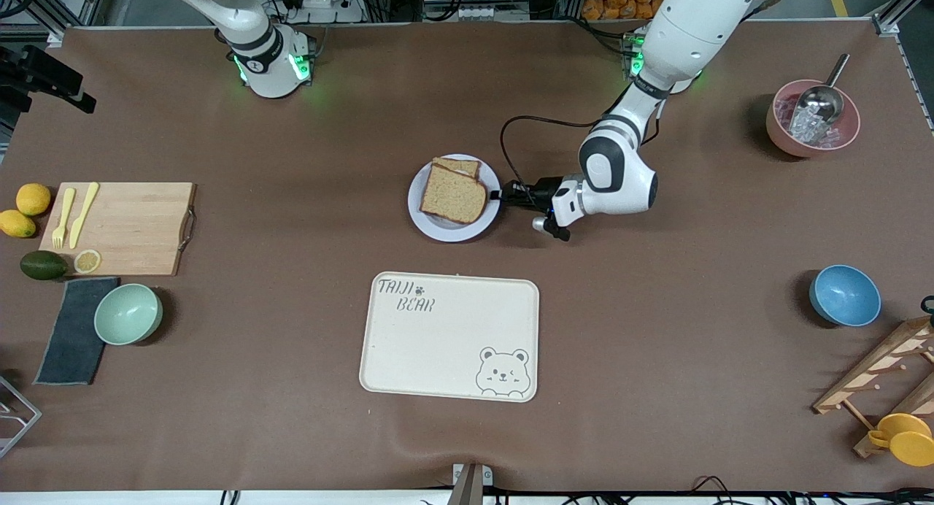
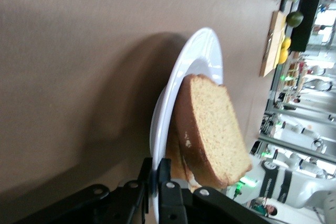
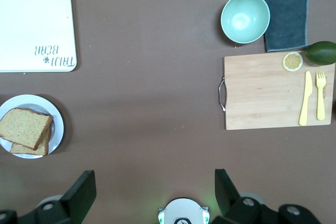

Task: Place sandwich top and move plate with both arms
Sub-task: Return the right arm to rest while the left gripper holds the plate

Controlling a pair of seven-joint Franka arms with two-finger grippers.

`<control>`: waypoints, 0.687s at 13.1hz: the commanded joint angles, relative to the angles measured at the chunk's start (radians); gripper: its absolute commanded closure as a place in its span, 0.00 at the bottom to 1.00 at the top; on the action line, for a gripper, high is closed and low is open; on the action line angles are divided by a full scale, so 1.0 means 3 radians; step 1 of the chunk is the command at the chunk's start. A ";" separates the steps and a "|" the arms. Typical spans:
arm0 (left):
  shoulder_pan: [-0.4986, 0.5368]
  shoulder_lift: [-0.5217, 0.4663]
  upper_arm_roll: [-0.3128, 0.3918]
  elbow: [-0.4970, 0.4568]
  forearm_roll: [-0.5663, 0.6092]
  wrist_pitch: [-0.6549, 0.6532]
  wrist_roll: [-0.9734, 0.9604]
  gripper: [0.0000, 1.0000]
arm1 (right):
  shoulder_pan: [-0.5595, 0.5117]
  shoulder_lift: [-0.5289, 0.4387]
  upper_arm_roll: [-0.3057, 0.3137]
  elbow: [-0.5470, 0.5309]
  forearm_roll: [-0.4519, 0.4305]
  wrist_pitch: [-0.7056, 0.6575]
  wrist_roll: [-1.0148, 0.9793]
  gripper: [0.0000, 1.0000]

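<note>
The only readable lettering stands on the cream rectangular tray (image 1: 449, 336) on the tabletop (image 1: 657, 330). In the front view it reads "TAIJI" with a small paw print after it, and "BEAR" on the line beneath, in outlined capitals at the tray's corner toward the right arm's end. A drawn winking bear face (image 1: 503, 374) fills the diagonally opposed corner. In the right wrist view the same words appear upside down on the tray (image 3: 34, 27).
</note>
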 commanded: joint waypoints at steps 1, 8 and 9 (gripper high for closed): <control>0.0124 -0.0173 -0.0089 -0.0057 -0.0215 0.0014 0.0053 1.00 | -0.0051 0.0034 0.0037 0.0017 -0.0069 0.0077 0.0020 0.00; 0.0568 -0.0235 -0.0401 -0.0052 -0.0481 -0.0088 0.0195 1.00 | -0.0062 0.0157 0.0032 0.0037 -0.0033 0.0185 -0.0083 0.00; 0.0737 -0.0240 -0.0543 -0.0052 -0.0583 -0.0113 0.0277 1.00 | -0.0057 0.0167 0.0032 0.0037 -0.0053 0.0185 -0.0093 0.00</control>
